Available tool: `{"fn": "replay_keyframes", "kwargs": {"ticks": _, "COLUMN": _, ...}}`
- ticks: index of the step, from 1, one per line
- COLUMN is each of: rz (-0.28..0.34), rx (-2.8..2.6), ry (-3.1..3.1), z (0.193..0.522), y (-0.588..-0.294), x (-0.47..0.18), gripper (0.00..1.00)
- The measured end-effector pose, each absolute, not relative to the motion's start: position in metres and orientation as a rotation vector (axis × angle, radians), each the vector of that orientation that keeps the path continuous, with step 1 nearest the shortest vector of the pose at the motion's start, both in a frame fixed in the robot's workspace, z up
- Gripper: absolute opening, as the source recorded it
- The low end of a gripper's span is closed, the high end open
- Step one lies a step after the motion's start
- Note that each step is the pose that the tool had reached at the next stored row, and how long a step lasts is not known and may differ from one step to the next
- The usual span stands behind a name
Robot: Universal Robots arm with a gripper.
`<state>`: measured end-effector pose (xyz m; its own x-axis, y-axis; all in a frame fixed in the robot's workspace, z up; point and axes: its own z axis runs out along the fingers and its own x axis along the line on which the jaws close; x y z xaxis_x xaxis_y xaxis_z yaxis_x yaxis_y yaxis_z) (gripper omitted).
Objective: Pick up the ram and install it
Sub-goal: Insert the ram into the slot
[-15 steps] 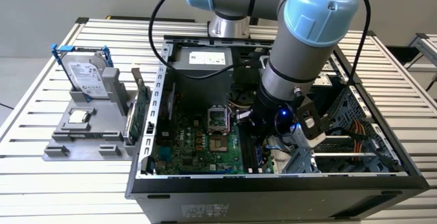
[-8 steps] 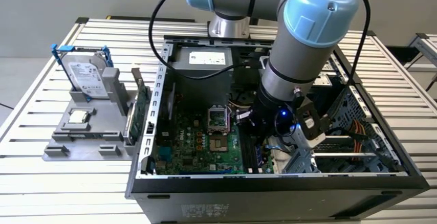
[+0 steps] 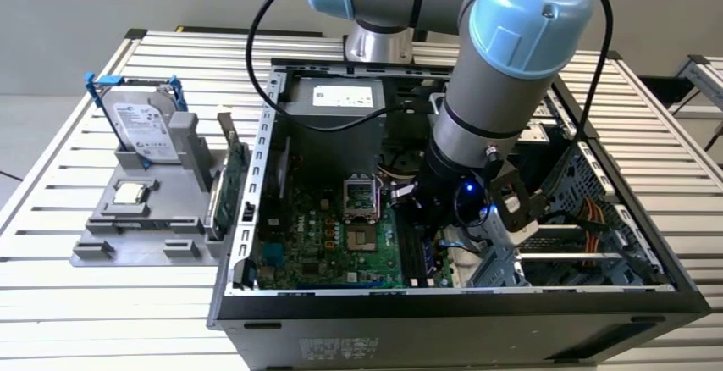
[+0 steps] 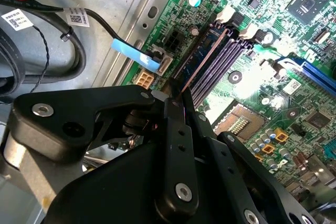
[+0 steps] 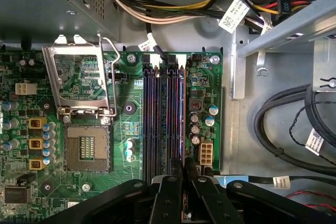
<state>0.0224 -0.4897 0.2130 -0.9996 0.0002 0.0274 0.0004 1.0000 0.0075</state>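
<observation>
The ram (image 5: pixel 182 119) shows edge-on as a thin strip standing in the outermost of the dark memory slots (image 5: pixel 160 119) on the motherboard; I cannot tell how deep it sits. In the second wrist view the ram (image 4: pixel 202 59) runs from my fingers along that slot. My gripper (image 5: pixel 184 170) is shut on the ram's middle part, one black finger (image 5: pixel 170 192) on each side. In the exterior view the gripper (image 3: pixel 424 218) reaches down inside the open computer case (image 3: pixel 452 303), over the board's right side.
An open processor socket (image 5: pixel 86 148) with its raised metal frame lies beside the slots. Cable bundles (image 5: pixel 283 129) and a drive cage (image 3: pixel 587 235) crowd the case's right side. Outside, on the exterior view's left, a grey holder (image 3: pixel 135 227) carries a hard drive (image 3: pixel 147 130), a silver chip (image 3: pixel 132 191) and a green card (image 3: pixel 234 185).
</observation>
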Motion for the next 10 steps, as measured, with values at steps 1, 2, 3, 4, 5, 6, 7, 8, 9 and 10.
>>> {"fn": "replay_keyframes", "kwargs": {"ticks": 1, "rz": -0.012, "rx": 0.0, "ry": -3.114, "z": 0.213, "y": -0.4897, "x": 0.0224, "gripper": 0.0}}
{"fn": "replay_keyframes", "kwargs": {"ticks": 2, "rz": -0.012, "rx": -0.001, "ry": -3.114, "z": 0.213, "y": -0.4897, "x": 0.0224, "gripper": 0.0}}
{"fn": "replay_keyframes", "kwargs": {"ticks": 3, "rz": -0.012, "rx": -0.001, "ry": -3.114, "z": 0.2131, "y": -0.4897, "x": 0.0223, "gripper": 0.0}}
{"fn": "replay_keyframes", "kwargs": {"ticks": 4, "rz": -0.012, "rx": -0.001, "ry": -3.114, "z": 0.2134, "y": -0.4897, "x": 0.0223, "gripper": 0.0}}
{"fn": "replay_keyframes", "kwargs": {"ticks": 5, "rz": -0.012, "rx": -0.001, "ry": -3.114, "z": 0.2142, "y": -0.4897, "x": 0.0223, "gripper": 0.0}}
{"fn": "replay_keyframes", "kwargs": {"ticks": 6, "rz": -0.012, "rx": -0.001, "ry": -3.114, "z": 0.2149, "y": -0.4897, "x": 0.0224, "gripper": 0.0}}
{"fn": "replay_keyframes", "kwargs": {"ticks": 7, "rz": -0.012, "rx": -0.001, "ry": -3.113, "z": 0.2153, "y": -0.4896, "x": 0.0224, "gripper": 0.0}}
{"fn": "replay_keyframes", "kwargs": {"ticks": 8, "rz": -0.012, "rx": -0.001, "ry": -3.113, "z": 0.2156, "y": -0.4896, "x": 0.0225, "gripper": 0.0}}
{"fn": "replay_keyframes", "kwargs": {"ticks": 9, "rz": -0.012, "rx": -0.001, "ry": -3.113, "z": 0.2157, "y": -0.4896, "x": 0.0225, "gripper": 0.0}}
{"fn": "replay_keyframes", "kwargs": {"ticks": 10, "rz": -0.012, "rx": 0.0, "ry": -3.112, "z": 0.2157, "y": -0.4896, "x": 0.0225, "gripper": 0.0}}
